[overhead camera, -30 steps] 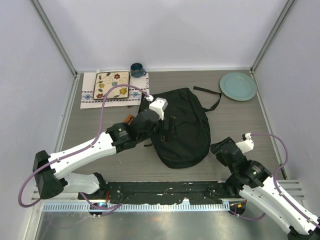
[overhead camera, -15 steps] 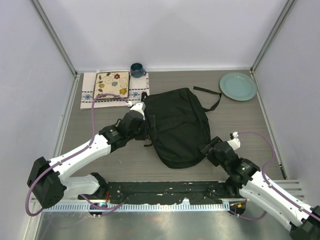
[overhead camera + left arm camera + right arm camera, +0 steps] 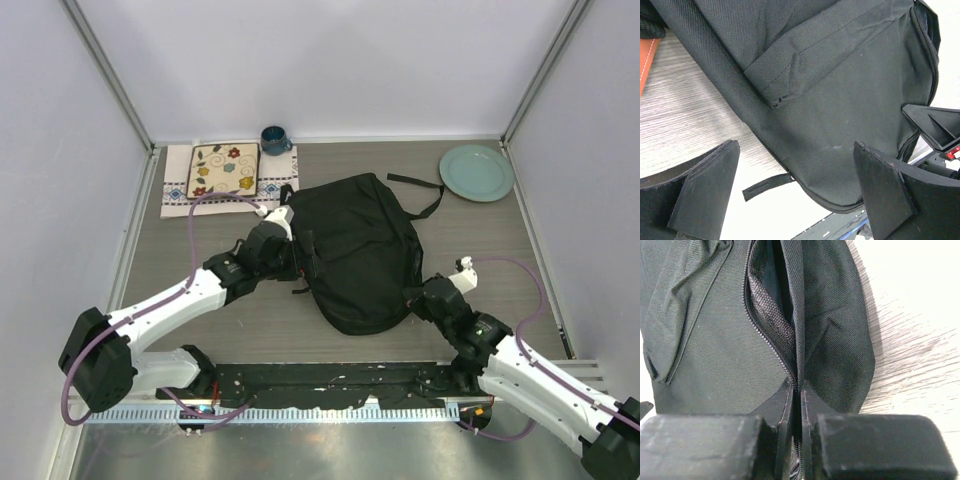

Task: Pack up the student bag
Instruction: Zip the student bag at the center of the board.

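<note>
Table (image 3: 480, 260) grey wood-look, both arms on it. Biggest thing by far: black bag (image 3: 360, 250), lying flat between the two grippers, touching or nearly touching both.

Beyond the L gripper (image 3: 305, 255) and off to its left: a pale cloth (image 3: 175, 188) with a flowered square tile (image 3: 223, 168) on it, then a dark blue mug (image 3: 275, 139) just past the tile's far corner. Cloth close to the gripper, bag edge not in between. Well beyond the R gripper (image 3: 418, 298), a bit to its right: green plate (image 3: 477, 172), with a black strap (image 3: 425, 195) trailing from the bag toward it. L wrist cam also catches an orange-brown thing (image 3: 647, 60) at the bag's edge, can't tell what.

L gripper (image 3: 795, 150): fingers spread wide, nothing between them, hanging over the bag's side panel. Contact w/ fabric, can't tell. Small black tab (image 3: 767, 184) pokes out of the seam below it.

R gripper (image 3: 797, 390): fingers pressed together, pinching the bag's edge right on the zip (image 3: 765, 340). Zip gapes open just ahead of the fingertips, dark inside.

Bag's long axis runs near-to-far. Rounded end points at the arm bases, strap end points away.
</note>
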